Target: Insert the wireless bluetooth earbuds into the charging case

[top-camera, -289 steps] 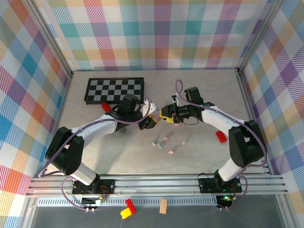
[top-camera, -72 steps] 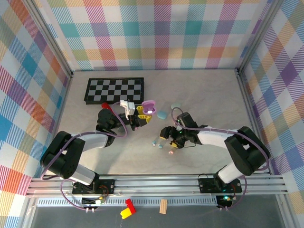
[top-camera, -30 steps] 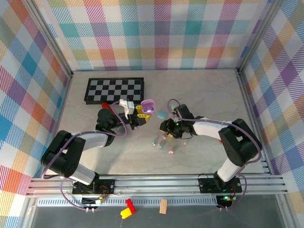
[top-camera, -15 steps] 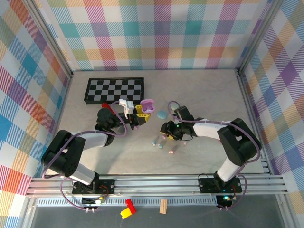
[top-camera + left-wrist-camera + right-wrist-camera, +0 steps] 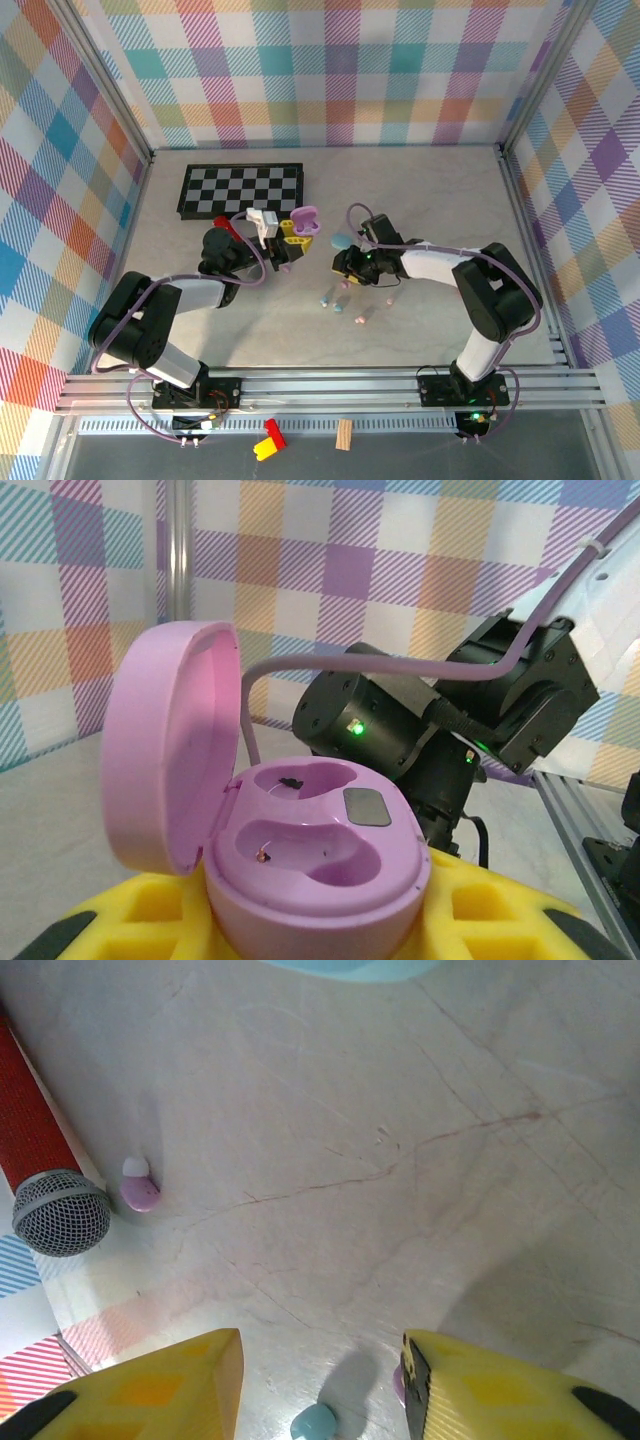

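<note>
My left gripper point(image 5: 294, 233) is shut on the purple charging case point(image 5: 306, 217), held above the table with its lid open. In the left wrist view the case point(image 5: 318, 852) shows two hollow seats with nothing in them, its lid point(image 5: 168, 742) tipped to the left, and the yellow fingers point(image 5: 487, 901) hugging its base. My right gripper point(image 5: 345, 264) hangs open low over the table. Between its fingertips point(image 5: 322, 1352) lies a blue earbud point(image 5: 313, 1423), and a purple earbud point(image 5: 398, 1384) peeks out at the right finger's edge. Several more earbuds point(image 5: 359, 319) lie scattered nearby.
A light blue closed case point(image 5: 342, 241) rests between the two grippers, its edge point(image 5: 350, 966) at the top of the right wrist view. A red object with a grey mesh end point(image 5: 45, 1175) lies beside a pink-purple earbud point(image 5: 139, 1190). A folded chessboard point(image 5: 240, 188) sits at the back left.
My right gripper has moved down. My left gripper has carried the open purple case slightly back and left.
</note>
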